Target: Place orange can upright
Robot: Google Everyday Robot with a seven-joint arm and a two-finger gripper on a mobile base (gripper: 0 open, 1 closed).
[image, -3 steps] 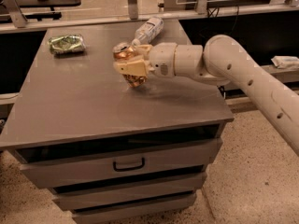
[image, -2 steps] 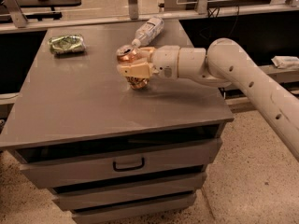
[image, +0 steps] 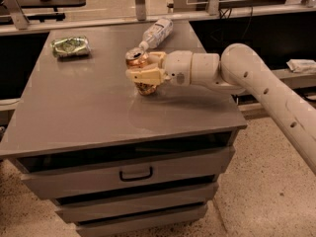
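A squashed green can (image: 69, 46) lies at the back left of the gray table (image: 89, 117). Near the middle, the orange can (image: 136, 59) stands on the table. The gripper (image: 142, 73) is opening around it. Just behind lies a clear bottle (image: 157, 32).

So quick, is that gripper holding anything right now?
Gripper: no, opening around the orange can, over the middle of the grey table.

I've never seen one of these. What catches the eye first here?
The big cream-white arm on the right, its end effector opening around a small orange-gold metal drink can near-upright on the grey cabinet top. Behind lie a crushed green-and-white can, back left, and a clear plastic bottle.
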